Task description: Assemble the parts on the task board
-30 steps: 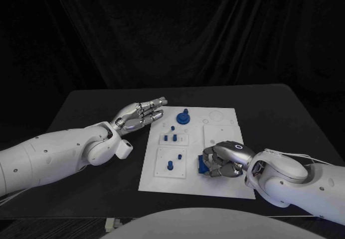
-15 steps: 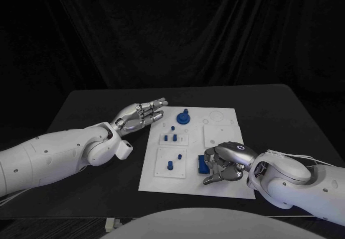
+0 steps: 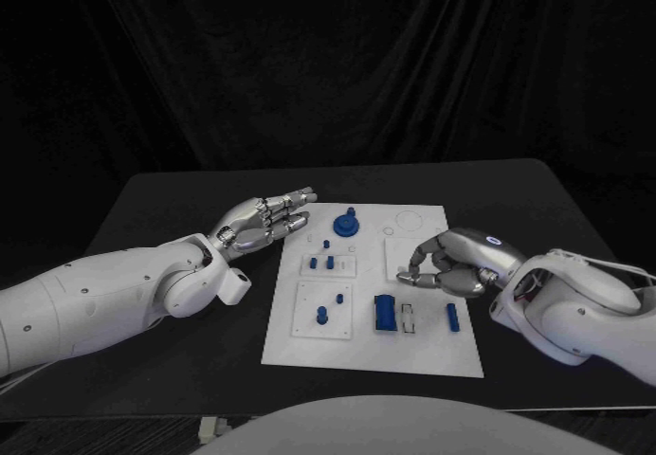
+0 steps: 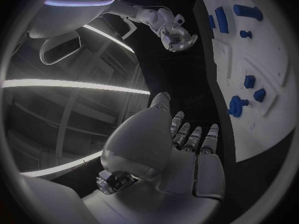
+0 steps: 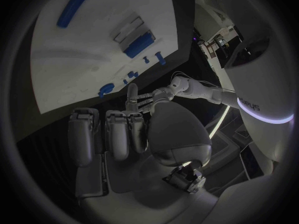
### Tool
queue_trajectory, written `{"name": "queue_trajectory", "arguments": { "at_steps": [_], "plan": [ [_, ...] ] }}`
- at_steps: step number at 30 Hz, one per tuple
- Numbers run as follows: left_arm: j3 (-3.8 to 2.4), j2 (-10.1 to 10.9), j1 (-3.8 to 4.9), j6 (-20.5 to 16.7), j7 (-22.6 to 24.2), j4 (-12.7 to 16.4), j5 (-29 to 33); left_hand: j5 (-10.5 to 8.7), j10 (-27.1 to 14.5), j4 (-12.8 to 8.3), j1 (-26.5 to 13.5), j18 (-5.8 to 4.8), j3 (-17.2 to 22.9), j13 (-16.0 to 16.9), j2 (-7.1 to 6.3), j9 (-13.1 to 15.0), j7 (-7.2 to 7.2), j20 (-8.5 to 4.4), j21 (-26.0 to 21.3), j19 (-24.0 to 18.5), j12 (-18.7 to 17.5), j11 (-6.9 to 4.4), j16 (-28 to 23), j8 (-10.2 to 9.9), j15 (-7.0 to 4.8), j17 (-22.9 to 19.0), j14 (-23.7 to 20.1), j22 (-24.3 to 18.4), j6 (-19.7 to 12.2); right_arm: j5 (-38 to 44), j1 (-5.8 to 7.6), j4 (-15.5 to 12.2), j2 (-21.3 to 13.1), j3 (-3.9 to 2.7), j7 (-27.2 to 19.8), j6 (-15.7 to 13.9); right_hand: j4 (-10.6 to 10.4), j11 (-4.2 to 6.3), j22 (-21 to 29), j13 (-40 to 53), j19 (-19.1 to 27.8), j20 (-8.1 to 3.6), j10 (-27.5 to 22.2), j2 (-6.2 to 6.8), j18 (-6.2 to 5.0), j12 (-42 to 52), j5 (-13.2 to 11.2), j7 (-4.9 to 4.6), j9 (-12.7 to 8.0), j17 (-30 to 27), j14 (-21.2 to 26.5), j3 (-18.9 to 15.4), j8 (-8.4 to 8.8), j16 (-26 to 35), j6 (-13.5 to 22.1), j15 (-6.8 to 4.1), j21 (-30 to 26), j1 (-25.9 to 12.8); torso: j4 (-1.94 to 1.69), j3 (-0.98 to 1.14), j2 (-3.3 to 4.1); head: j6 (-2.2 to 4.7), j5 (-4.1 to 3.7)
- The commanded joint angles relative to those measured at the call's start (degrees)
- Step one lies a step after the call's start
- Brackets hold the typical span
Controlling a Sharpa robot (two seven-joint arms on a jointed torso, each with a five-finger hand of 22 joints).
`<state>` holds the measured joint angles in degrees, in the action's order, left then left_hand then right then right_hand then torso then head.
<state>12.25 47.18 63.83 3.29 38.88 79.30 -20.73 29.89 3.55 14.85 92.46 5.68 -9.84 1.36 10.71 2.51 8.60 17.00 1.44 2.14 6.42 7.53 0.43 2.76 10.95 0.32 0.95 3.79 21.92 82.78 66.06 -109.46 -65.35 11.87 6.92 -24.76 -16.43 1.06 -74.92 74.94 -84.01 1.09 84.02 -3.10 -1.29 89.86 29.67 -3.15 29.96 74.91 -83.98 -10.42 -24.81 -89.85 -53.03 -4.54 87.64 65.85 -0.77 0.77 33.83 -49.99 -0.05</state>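
Observation:
The white task board (image 3: 410, 355) lies mid-table. On it are a round blue knob (image 3: 349, 226) at the far end, small blue pegs (image 3: 322, 261) in the middle, and a blue block (image 3: 387, 313) beside a slim blue bar (image 3: 451, 318) near the front. My right hand (image 3: 451, 263) hovers over the board's right middle, fingers curled in with nothing in them. The right wrist view shows those curled fingers (image 5: 118, 129) and the board (image 5: 93, 50) beyond. My left hand (image 3: 266, 220) is held flat with fingers stretched, just off the board's far left corner, empty. The left wrist view shows it (image 4: 187, 149) beside the board (image 4: 274, 99).
The black table (image 3: 178, 204) surrounds the board, with bare room to the left, right and far side. A dark curtain hangs behind the table. My left forearm (image 3: 123, 294) lies over the table's left front.
My right hand has lifted off the blue block at the board's front and moved back toward the far right. The block and the slim bar now lie uncovered. The left hand has not moved.

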Motion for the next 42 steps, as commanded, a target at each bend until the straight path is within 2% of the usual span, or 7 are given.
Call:
{"name": "queue_trajectory", "arguments": {
  "at_steps": [1,11,17,23,26,33,42],
  "plan": [
    [-0.06,-0.3,-0.11,0.6,2.3,0.0,0.2,0.4,0.1,-0.1,0.5,-0.67,0.2,0.1,-0.1,0.0,1.03,0.03,0.2,0.3,0.4,0.49,0.3,0.2,-0.31,0.1,0.0,0.1,0.1,-6.5,3.11,-0.3,-0.5,-0.05,9.3,8.5,1.0,-0.74,-14.3,15.1,-5.2,0.94,6.0,0.85,0.7,0.1,0.3,-0.74,-4.5,15.1,-6.0,0.1,5.02,-0.1,-1.6,0.66,0.1,3.3,-0.04,0.01,0.0,-0.01,-0.53],
    [-0.06,-0.5,-0.15,0.1,2.9,-0.1,0.2,0.45,0.3,-0.2,0.6,-0.73,0.4,0.1,-0.09,0.0,1.08,0.02,0.2,0.3,0.6,0.57,0.3,0.2,-0.37,0.1,0.0,0.0,0.1,-8.1,7.28,2.8,0.2,-0.05,23.8,24.7,1.3,-1.18,-14.3,15.1,-5.2,1.73,6.0,1.54,0.74,0.1,-14.3,-1.09,-10.2,15.1,-6.0,0.1,10.19,-0.1,-6.2,1.17,0.3,6.4,0.0,-0.01,0.04,-0.01,-0.86],
    [-0.06,-0.4,-0.17,-0.7,3.8,0.0,0.2,0.44,0.4,-0.2,0.5,-1.31,0.5,0.1,-0.23,0.0,1.15,-0.04,-0.3,-0.4,0.6,0.68,0.2,0.3,-0.75,0.0,-0.1,-1.0,0.2,-8.2,7.39,4.7,0.9,-0.03,27.4,33.1,-0.1,-0.96,-13.7,15.1,-4.6,1.65,6.0,2.07,0.28,0.1,-15.5,-0.85,-10.8,15.1,-6.0,0.4,10.78,-0.1,-7.6,0.98,-1.3,3.0,-0.08,-0.07,-0.01,-0.01,-0.77],
    [-0.06,-0.4,-0.21,-1.2,4.5,0.0,0.2,0.27,-0.2,0.2,0.1,-1.56,0.5,0.0,-0.62,-0.3,-0.21,-0.29,-0.7,-1.0,-0.1,-0.54,-0.2,-0.4,-1.45,-0.2,-0.6,-1.8,-2.7,-8.3,7.05,5.2,1.1,-0.03,28.7,35.4,-0.1,-0.56,-13.6,15.1,-4.4,1.31,6.0,1.92,0.18,0.1,-17.6,-0.47,-10.5,15.1,-6.0,0.8,10.88,-0.1,-8.6,0.61,-1.8,0.1,-0.17,-0.03,0.05,-0.01,-0.83],
    [-0.06,-0.4,-0.23,-1.6,5.0,0.0,0.2,0.2,-0.6,0.5,-0.2,-0.81,0.5,-0.1,-0.77,-0.8,-2.07,-0.58,-0.8,-1.2,-0.5,-1.75,-0.3,-1.1,-1.5,-0.2,-0.8,-2.1,-8.1,-8.3,6.9,5.2,1.1,-0.02,28.9,35.6,-0.1,-0.51,-13.6,15.1,-4.4,1.22,6.0,1.78,0.18,0.1,-18.9,-0.42,-10.3,15.1,-6.0,1.0,10.99,-0.1,-8.7,0.55,-1.8,-1.0,-0.12,0.0,0.06,-0.01,-0.82],
    [-0.06,-0.4,-0.28,-2.7,6.0,-0.1,0.2,0.14,-1.1,0.8,-0.6,3.19,0.5,-0.2,-1.0,-2.0,-13.03,-2.01,-1.0,-1.6,-1.3,-2.61,-0.4,-2.3,-1.83,-0.3,-1.0,-2.6,-19.3,-8.4,6.48,5.2,0.9,-0.02,29.3,35.8,0.1,-0.47,-13.5,15.1,-4.4,1.13,6.0,1.15,0.14,0.1,-16.8,-0.4,-10.2,15.1,-6.0,1.5,11.35,-0.1,-8.7,0.48,-2.0,-1.8,-0.05,-0.01,0.05,-0.01,-1.31],
    [-0.06,-0.4,-0.37,-2.9,5.9,-0.1,0.2,0.06,-1.2,0.9,-0.9,3.86,0.4,-0.2,-1.05,-2.0,-14.68,-1.25,-1.0,-1.6,-1.4,-2.73,-0.4,-2.3,-1.72,-0.3,-1.0,-2.5,-19.6,-8.6,5.87,5.4,1.0,-0.01,29.7,35.6,0.2,-0.49,-13.4,15.1,-4.3,1.1,6.0,0.68,0.06,0.1,-14.5,-0.46,-10.2,15.1,-6.0,1.8,11.85,-0.1,-8.4,0.47,-2.3,-2.4,-0.02,-0.01,0.06,-0.01,-1.62]
  ]
}}
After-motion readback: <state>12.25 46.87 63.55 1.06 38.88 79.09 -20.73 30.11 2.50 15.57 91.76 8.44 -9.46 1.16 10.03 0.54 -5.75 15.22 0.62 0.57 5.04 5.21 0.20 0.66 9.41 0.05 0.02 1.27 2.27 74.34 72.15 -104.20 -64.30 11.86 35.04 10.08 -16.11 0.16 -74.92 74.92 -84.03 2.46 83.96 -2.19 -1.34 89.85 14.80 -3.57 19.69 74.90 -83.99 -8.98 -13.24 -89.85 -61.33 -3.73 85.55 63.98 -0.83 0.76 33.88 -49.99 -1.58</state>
